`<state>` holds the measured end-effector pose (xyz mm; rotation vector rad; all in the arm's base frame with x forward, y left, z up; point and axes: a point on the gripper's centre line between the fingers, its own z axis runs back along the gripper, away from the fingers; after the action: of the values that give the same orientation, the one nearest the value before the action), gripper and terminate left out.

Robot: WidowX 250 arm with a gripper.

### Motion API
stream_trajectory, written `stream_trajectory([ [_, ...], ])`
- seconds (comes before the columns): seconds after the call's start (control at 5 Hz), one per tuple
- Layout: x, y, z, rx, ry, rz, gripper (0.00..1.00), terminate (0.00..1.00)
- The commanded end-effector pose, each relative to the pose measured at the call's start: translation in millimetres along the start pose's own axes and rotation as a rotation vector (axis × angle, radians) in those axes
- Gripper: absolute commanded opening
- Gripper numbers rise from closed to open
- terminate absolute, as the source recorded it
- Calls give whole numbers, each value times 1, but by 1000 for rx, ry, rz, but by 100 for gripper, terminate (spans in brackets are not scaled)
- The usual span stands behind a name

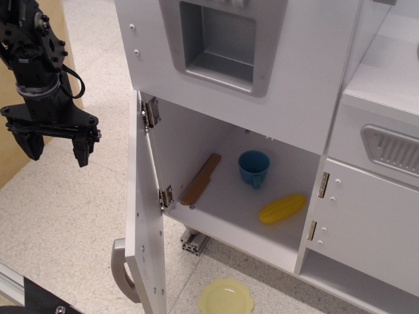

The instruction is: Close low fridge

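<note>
The low fridge [236, 196] is a white lower compartment of the toy kitchen. Its tall flat white door [145, 222] stands wide open, swung out to the left on two metal hinges [151, 112], edge toward the camera. A curved grey handle [121, 269] sticks out at the door's lower left. Inside lie a wooden knife [201, 178], a blue cup [254, 168] and a yellow corn cob [282, 208]. My black gripper [57, 152] hangs open and empty to the left of the door, apart from it, fingers pointing down.
The upper white panel with the grey recessed dispenser [219, 42] sits above the compartment. A smaller white cabinet door [366, 222] is at the right. A yellow plate [226, 297] lies on the floor in front. A wooden board [19, 85] stands at the far left.
</note>
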<state>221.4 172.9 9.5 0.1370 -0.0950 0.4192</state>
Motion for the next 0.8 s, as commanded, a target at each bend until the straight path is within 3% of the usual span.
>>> stream_trajectory([
  [0.0,0,0,0,0,0,0,100,0],
  [0.2,-17,0,-8,-10,-7,-87,100,0],
  [0.6,-56,-33,-19,-26,-23,-243,100,0],
])
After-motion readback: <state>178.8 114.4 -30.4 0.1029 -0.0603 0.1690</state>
